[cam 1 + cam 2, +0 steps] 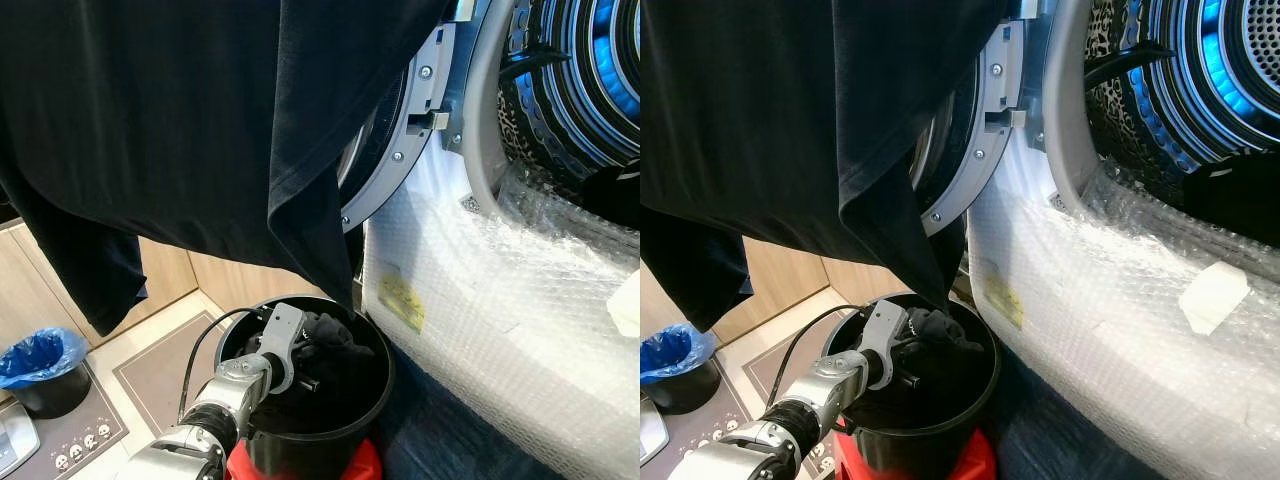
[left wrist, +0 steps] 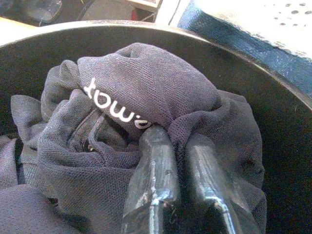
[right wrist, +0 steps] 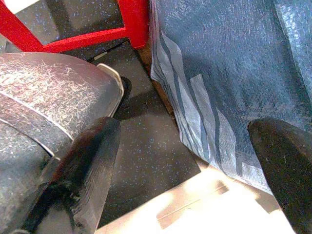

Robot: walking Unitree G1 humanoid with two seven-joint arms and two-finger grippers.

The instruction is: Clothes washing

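Dark garment (image 2: 146,97) pinched between left hand (image 2: 178,146) fingers.

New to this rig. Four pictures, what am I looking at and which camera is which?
It is a humanoid robot doing laundry. The two wide pictures come from its head, looking down. A dark shirt hangs across the top, in front of an open washing machine wrapped in bubble wrap. Below stands a black bucket on a red stool.

The other two pictures come from cameras on the wrists. The left gripper reaches into the bucket, its black fingers shut on a grey garment with white lettering. The right gripper hangs idle and open above the floor, beside a blue mat.
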